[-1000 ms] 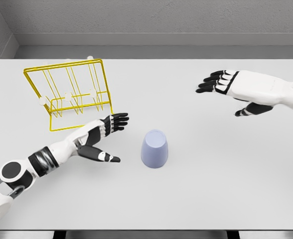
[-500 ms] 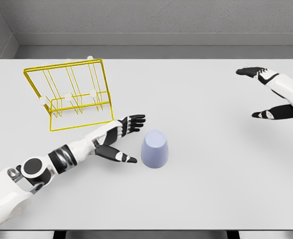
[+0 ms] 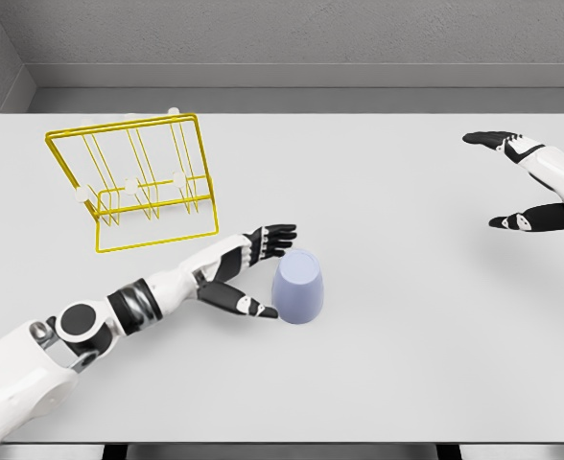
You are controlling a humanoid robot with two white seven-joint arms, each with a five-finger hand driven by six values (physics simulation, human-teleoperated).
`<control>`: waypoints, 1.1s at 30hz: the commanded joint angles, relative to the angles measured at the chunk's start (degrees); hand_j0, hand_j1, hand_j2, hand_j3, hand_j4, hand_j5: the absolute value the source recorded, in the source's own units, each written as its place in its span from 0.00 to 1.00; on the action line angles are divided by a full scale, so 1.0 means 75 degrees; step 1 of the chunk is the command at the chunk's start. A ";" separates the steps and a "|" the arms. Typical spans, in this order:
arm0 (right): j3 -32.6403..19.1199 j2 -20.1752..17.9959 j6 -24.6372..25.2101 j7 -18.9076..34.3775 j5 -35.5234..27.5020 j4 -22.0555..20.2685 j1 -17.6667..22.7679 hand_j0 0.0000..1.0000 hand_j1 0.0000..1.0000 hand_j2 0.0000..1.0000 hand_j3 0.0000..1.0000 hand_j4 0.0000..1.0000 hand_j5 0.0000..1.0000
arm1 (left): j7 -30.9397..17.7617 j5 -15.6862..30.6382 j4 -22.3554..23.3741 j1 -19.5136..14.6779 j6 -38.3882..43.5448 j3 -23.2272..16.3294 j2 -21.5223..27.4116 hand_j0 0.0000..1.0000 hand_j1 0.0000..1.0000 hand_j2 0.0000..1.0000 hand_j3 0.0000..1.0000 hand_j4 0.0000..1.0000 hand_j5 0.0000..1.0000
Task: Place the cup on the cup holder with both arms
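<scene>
A pale blue cup [image 3: 298, 287] stands upside down on the white table [image 3: 397, 326], near the middle. My left hand [image 3: 263, 273] reaches it from the left with fingers spread; the thumb [image 3: 259, 309] touches the cup's lower left side and the fingertips [image 3: 284, 232] lie at its upper left side. The hand is open, not closed around the cup. The yellow wire cup holder [image 3: 138, 182] with white-tipped pegs stands at the back left. My right hand [image 3: 527, 182] hovers at the far right edge, open, far from the cup.
A grey wall runs behind the table's far edge. The cup holder stands a hand's width behind my left forearm [image 3: 157, 292].
My left hand slid right across the table until it reached the cup's left side. My right hand pulled back to the right edge and now holds almost still.
</scene>
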 commanded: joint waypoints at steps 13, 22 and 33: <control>-0.0002 -0.0007 0.0020 -0.0004 -0.0062 0.0018 0.0000 1.00 1.00 1.00 1.00 1.00 1.00 | 0.0000 0.0033 0.0215 0.0000 -0.0010 -0.0083 -0.0293 1.00 1.00 1.00 1.00 1.00 1.00; -0.0002 -0.0007 0.0020 -0.0004 -0.0050 0.0030 0.0012 1.00 1.00 1.00 1.00 1.00 1.00 | 0.0000 -0.0073 0.0203 0.0000 -0.0045 -0.0235 -0.0399 0.97 0.97 0.97 0.97 0.97 0.97; -0.0002 -0.0007 0.0020 -0.0004 -0.0050 0.0018 0.0012 1.00 1.00 1.00 1.00 1.00 1.00 | 0.0000 -0.0131 0.0133 0.0000 -0.0127 -0.0235 -0.0574 0.68 0.68 0.68 0.68 0.68 0.68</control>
